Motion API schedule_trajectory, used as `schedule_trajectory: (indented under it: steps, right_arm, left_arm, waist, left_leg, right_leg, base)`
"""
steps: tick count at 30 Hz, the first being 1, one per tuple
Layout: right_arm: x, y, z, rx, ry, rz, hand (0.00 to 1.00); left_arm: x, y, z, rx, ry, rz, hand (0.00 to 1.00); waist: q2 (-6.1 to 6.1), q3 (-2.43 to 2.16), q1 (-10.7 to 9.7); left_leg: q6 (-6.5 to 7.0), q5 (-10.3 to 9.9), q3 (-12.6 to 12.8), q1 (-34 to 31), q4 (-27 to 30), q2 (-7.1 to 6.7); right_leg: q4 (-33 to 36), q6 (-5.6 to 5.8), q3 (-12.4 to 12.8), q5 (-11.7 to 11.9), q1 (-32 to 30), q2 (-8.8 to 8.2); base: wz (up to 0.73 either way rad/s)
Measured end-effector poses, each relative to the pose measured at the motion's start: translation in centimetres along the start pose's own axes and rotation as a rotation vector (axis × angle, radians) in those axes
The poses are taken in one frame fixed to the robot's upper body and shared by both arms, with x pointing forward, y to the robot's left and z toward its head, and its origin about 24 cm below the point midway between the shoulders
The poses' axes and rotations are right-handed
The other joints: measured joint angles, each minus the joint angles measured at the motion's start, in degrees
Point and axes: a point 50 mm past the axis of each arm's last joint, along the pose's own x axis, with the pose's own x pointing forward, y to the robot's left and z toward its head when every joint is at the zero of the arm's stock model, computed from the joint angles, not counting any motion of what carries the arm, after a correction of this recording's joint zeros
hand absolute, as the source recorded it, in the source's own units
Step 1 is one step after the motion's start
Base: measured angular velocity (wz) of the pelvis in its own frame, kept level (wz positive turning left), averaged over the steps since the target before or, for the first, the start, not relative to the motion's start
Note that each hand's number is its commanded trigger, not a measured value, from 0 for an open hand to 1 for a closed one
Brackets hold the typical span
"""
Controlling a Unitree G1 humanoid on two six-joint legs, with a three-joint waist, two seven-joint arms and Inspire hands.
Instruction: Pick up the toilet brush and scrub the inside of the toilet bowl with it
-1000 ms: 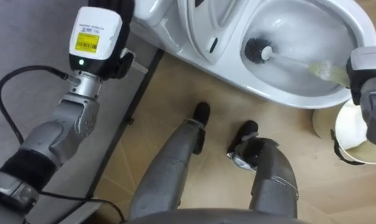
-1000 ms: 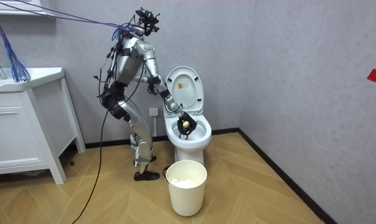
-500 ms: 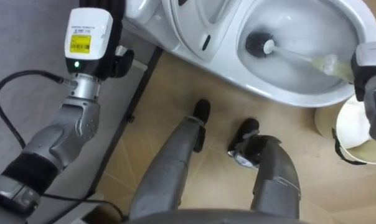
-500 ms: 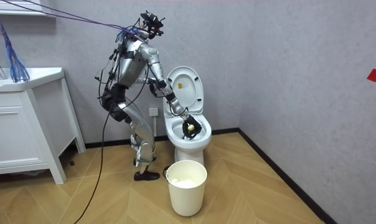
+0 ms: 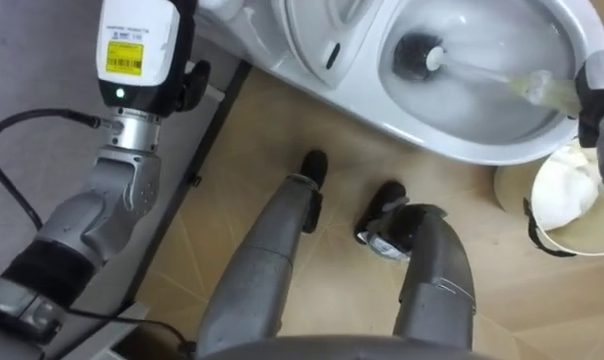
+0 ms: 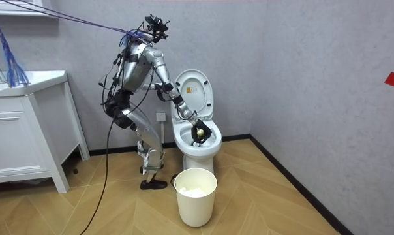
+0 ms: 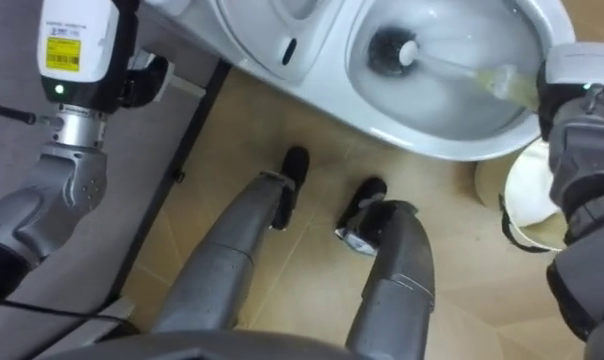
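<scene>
The white toilet (image 5: 452, 150) stands before me with its lid up (image 6: 192, 91). The toilet brush's black head (image 5: 416, 58) rests inside the bowl against the inner wall at the view's left. Its pale handle (image 5: 487, 78) runs right to a yellow-green grip (image 5: 544, 92). My right hand (image 6: 198, 134) is over the bowl, shut on that grip; in the eye views its wrist (image 5: 602, 85) covers the fingers. My left forearm rises at the left beside the toilet, and the base of my left hand (image 5: 185, 10) meets the top edge.
A white bucket (image 5: 567, 200) stands on the wood floor right of the bowl, close to my right foot (image 6: 196, 194). A white vanity cabinet (image 6: 24, 130) is at the room view's left. I stand bent forward, facing the toilet, with the grey wall behind it.
My right hand has gone a little deeper over the bowl and the brush head has shifted slightly along the bowl wall. The eye view has drifted, so the toilet sits higher in it.
</scene>
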Motion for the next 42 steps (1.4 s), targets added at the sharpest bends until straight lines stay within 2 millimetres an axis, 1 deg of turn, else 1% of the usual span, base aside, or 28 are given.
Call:
schedule_trajectory:
  steps: [1, 2, 3, 4, 6, 7, 9, 11, 12, 13, 14, 15, 16, 18, 20, 22, 26, 28, 29, 30, 31, 32, 33, 34, 36, 37, 40, 42]
  right_arm:
    - [-0.2, 0.4, 0.0, -0.015, 0.007, 0.006, 1.00]
    - [-0.3, 0.6, -0.3, -0.038, 0.022, 0.002, 1.00]
    - [-0.4, 0.8, -0.3, -0.044, 0.027, 0.003, 1.00]
    - [-0.6, 1.2, -0.2, -0.053, 0.030, 0.007, 1.00]
    - [-0.9, 1.8, 0.4, -0.051, 0.032, 0.014, 1.00]
    - [-1.1, 2.2, 0.9, -0.038, 0.032, 0.017, 1.00]
    - [-1.2, 2.3, 1.5, -0.011, 0.027, 0.011, 1.00]
    - [-1.7, 3.0, 2.1, 0.001, 0.020, 0.015, 1.00]
    - [-1.9, 3.2, 2.8, 0.015, 0.003, 0.013, 1.00]
    - [-2.1, 3.2, 3.6, 0.032, -0.014, 0.006, 1.00]
    - [-2.2, 3.3, 3.9, 0.037, -0.019, 0.004, 1.00]
    - [-2.3, 3.5, 4.3, 0.044, -0.027, 0.009, 1.00]
    - [-2.7, 3.7, 4.7, 0.051, -0.037, 0.008, 1.00]
    - [-3.1, 3.7, 5.4, 0.078, -0.057, -0.005, 1.00]
    - [-3.5, 3.7, 5.8, 0.113, -0.073, -0.004, 1.00]
    - [-3.8, 3.7, 6.3, 0.127, -0.097, 0.007, 1.00]
    - [-3.5, 3.0, 6.2, 0.125, -0.104, 0.007, 1.00]
    - [-2.9, 2.0, 5.9, 0.090, -0.110, -0.012, 1.00]
    - [-2.4, 1.1, 5.7, 0.084, -0.112, -0.033, 1.00]
    - [-2.1, 0.6, 5.5, 0.080, -0.111, -0.047, 1.00]
    - [-1.5, -0.5, 5.5, 0.074, -0.121, -0.072, 1.00]
    - [-1.2, -1.1, 5.5, 0.075, -0.124, -0.084, 1.00]
    - [-0.5, -2.4, 5.4, 0.078, -0.119, -0.103, 1.00]
    - [0.2, -3.7, 5.2, 0.083, -0.114, -0.129, 1.00]
    - [0.9, -5.6, 4.7, 0.062, -0.110, -0.168, 1.00]
    - [1.2, -6.1, 4.2, 0.050, -0.104, -0.173, 1.00]
    - [1.5, -6.6, 3.4, 0.040, -0.102, -0.181, 1.00]
    - [1.5, -6.6, 3.4, 0.031, -0.106, -0.182, 1.00]
  left_arm:
    - [-0.1, -0.4, 0.5, -0.012, 0.002, -0.013, 0.00]
    - [-0.3, -0.8, 0.9, -0.022, 0.004, -0.023, 0.00]
    - [-0.4, -1.0, 1.0, -0.028, 0.006, -0.030, 0.00]
    - [-0.5, -1.3, 1.3, -0.040, 0.009, -0.034, 0.00]
    - [-1.4, -1.7, 1.3, -0.047, 0.025, -0.056, 0.00]
    - [-1.8, -1.8, 1.2, -0.049, 0.034, -0.063, 0.00]
    - [-2.5, -1.9, 1.1, -0.061, 0.050, -0.064, 0.00]
    - [-2.9, -1.9, 1.1, -0.077, 0.061, -0.060, 0.00]
    - [-3.4, -2.1, 1.1, -0.096, 0.077, -0.061, 0.00]
    - [-3.8, -2.2, 1.0, -0.107, 0.093, -0.058, 0.00]
    - [-3.9, -2.2, 1.0, -0.111, 0.098, -0.054, 0.00]
    - [-4.1, -2.2, 0.9, -0.120, 0.107, -0.049, 0.00]
    - [-4.2, -2.2, 0.8, -0.139, 0.119, -0.044, 0.00]
    - [-4.5, -2.0, 0.7, -0.159, 0.136, -0.030, 0.00]
    - [-5.0, -1.8, 0.5, -0.175, 0.161, -0.021, 0.00]
    - [-5.5, -1.6, 0.2, -0.184, 0.182, -0.013, 0.00]
    - [-5.3, -1.2, -0.3, -0.162, 0.174, 0.001, 0.00]
    - [-4.8, -1.0, -0.7, -0.130, 0.138, -0.006, 0.00]
    - [-4.4, -0.8, -0.8, -0.114, 0.119, -0.001, 0.00]
    - [-4.2, -0.7, -0.9, -0.107, 0.111, 0.003, 0.00]
    - [-3.7, -0.4, -1.1, -0.089, 0.096, 0.012, 0.00]
    - [-3.5, -0.2, -1.2, -0.084, 0.089, 0.017, 0.00]
    - [-3.1, 0.0, -1.2, -0.076, 0.076, 0.024, 0.00]
    - [-2.5, 0.3, -1.0, -0.069, 0.056, 0.038, 0.00]
    - [-2.2, 0.4, -1.0, -0.061, 0.047, 0.040, 0.00]
    - [-2.0, 0.4, -0.9, -0.060, 0.040, 0.033, 0.00]
    - [-2.0, 0.3, -1.0, -0.050, 0.031, 0.009, 0.00]
    - [-1.9, 0.3, -1.0, -0.050, 0.031, 0.007, 0.00]
  waist:
    - [1.24, -0.36, 0.04]
    - [2.48, -0.41, 0.34]
    - [2.88, -0.55, 0.60]
    - [3.68, -0.75, 1.02]
    - [4.45, -0.85, 0.91]
    - [4.68, -1.00, 0.89]
    - [4.76, -1.05, 0.67]
    - [4.90, -1.12, 0.44]
    - [5.36, -1.40, -0.15]
    - [5.34, -1.39, -0.71]
    - [5.36, -1.40, -0.78]
    - [5.35, -1.40, -0.73]
    - [5.35, -1.40, -0.92]
    - [5.27, -1.37, -1.53]
    - [5.18, -1.38, -2.19]
    - [4.67, -1.40, -2.74]
    - [3.48, -1.35, -2.90]
    - [1.99, -1.14, -2.49]
    - [0.94, -1.06, -2.39]
    - [0.27, -0.87, -2.34]
    - [-0.84, -0.49, -2.26]
    - [-1.37, -0.19, -2.27]
    - [-2.38, 0.32, -2.26]
    - [-3.52, 0.28, -2.05]
    - [-4.41, 0.44, -2.10]
    - [-4.84, 0.44, -2.18]
    - [-5.04, 0.45, -2.08]
    - [-5.03, 0.45, -2.21]
  left_leg:
    - [0.04, -0.09, -0.51, 0.27, 0.07, -0.02]
    - [0.12, -0.13, -0.62, 0.66, 0.02, -0.04]
    - [0.13, -0.13, -0.56, 0.84, -0.10, -0.04]
    - [0.31, -0.24, -0.38, 1.21, -0.14, 0.04]
    - [0.44, -0.46, -0.24, 1.76, -0.13, 0.27]
    - [0.40, -0.53, -0.03, 1.92, -0.35, 0.71]
    - [0.18, -0.47, 0.16, 2.20, -1.02, 1.01]
    - [0.05, -0.39, 0.17, 2.97, -1.83, 1.34]
    - [0.02, -0.36, 0.17, 3.28, -2.21, 1.96]
    - [-0.09, -0.28, 0.14, 3.66, -2.74, 2.29]
    - [-0.13, -0.25, 0.15, 3.76, -2.91, 2.62]
    - [-0.27, -0.34, 0.15, 3.98, -2.98, 3.29]
    - [-0.46, -0.47, 0.16, 4.05, -3.02, 3.68]
    - [-0.70, -0.61, -0.04, 3.91, -3.20, 4.09]
    - [-0.92, -0.75, -0.02, 3.92, -3.37, 4.32]
    - [-1.05, -0.78, 0.44, 4.06, -3.81, 4.76]
    - [-1.37, -0.78, 0.34, 3.94, -3.76, 4.82]
    - [-1.38, -0.74, 0.72, 4.01, -3.01, 4.75]
    - [-1.35, -0.73, 1.23, 3.96, -2.63, 4.76]
    - [-1.35, -0.72, 1.29, 3.99, -2.39, 4.72]
    - [-1.36, -0.71, 1.25, 3.87, -1.73, 4.69]
    - [-1.39, -0.70, 1.21, 3.85, -1.54, 4.68]
    - [-1.40, -0.69, 1.25, 3.67, -0.93, 4.64]
    - [-1.40, -0.70, 1.61, 3.01, -0.91, 4.63]
    - [-1.41, -0.74, 1.83, 2.74, -0.95, 4.48]
    - [-1.41, -0.62, 1.90, 3.06, -1.14, 3.98]
    - [-1.20, -0.46, 2.13, 3.43, -1.19, 3.60]
    - [-1.16, -0.43, 2.24, 3.52, -1.24, 3.43]
  right_leg:
    - [-0.60, 0.49, -0.56, 0.00, 0.78, 0.09]
    - [-0.99, 0.84, -0.62, 0.15, 1.37, 0.20]
    - [-1.22, 0.99, -0.42, 0.25, 1.48, 0.31]
    - [-1.44, 1.17, -0.16, 0.38, 1.81, 0.56]
    - [-1.73, 1.18, -0.04, 0.38, 2.36, 0.75]
    - [-2.25, 1.07, -0.03, 0.48, 2.59, 1.07]
    - [-2.93, 0.71, -0.17, 0.75, 2.72, 1.32]
    - [-3.84, 0.43, -0.44, 0.91, 3.57, 1.63]
    - [-4.95, 0.34, -0.84, 1.06, 4.33, 2.28]
    - [-5.72, 0.13, -0.79, 1.30, 4.74, 2.81]
    - [-6.31, 0.00, -0.74, 1.56, 4.97, 3.24]
    - [-7.38, -0.60, -0.93, 2.10, 5.52, 3.97]
    - [-7.83, -0.84, -1.12, 2.24, 5.82, 4.34]
    - [-8.53, -0.97, -0.99, 2.35, 5.82, 5.06]
    - [-8.85, -1.20, -1.01, 2.47, 5.82, 5.32]
    - [-9.14, -1.50, -0.94, 2.62, 5.73, 5.49]
    - [-8.79, -1.92, -1.06, 2.45, 5.52, 5.48]
    - [-7.64, -2.17, -1.07, 1.98, 5.46, 5.02]
    - [-6.79, -2.17, -0.92, 1.64, 5.17, 4.69]
    - [-6.47, -2.24, -0.92, 1.48, 5.11, 4.52]
    - [-5.88, -2.38, -0.92, 1.14, 4.94, 4.40]
    - [-5.64, -2.35, -0.93, 1.02, 4.89, 4.38]
    - [-4.79, -2.41, -0.87, 0.79, 4.63, 4.16]
    - [-4.01, -1.98, -0.36, 0.46, 3.65, 4.01]
    - [-3.47, -1.97, -0.20, 0.42, 3.09, 3.69]
    - [-2.85, -1.78, -0.16, 0.47, 3.09, 3.09]
    - [-2.44, -1.66, 0.13, 0.51, 3.20, 2.67]
    - [-2.23, -1.68, 0.06, 0.50, 3.19, 2.37]
  base:
    - [0.00]
    - [0.00]
    - [-0.07]
    - [-0.09]
    - [-0.10]
    - [-0.13]
    - [-0.12]
    - [-0.03]
    - [0.00]
    - [-0.04]
    - [-0.16]
    - [-0.15]
    - [-0.14]
    - [-0.04]
    - [-0.07]
    - [-0.10]
    - [0.00]
    - [0.06]
    - [0.05]
    - [0.03]
    - [0.00]
    - [0.03]
    - [0.00]
    - [0.00]
    - [0.01]
    - [0.10]
    - [0.04]
    - [0.00]
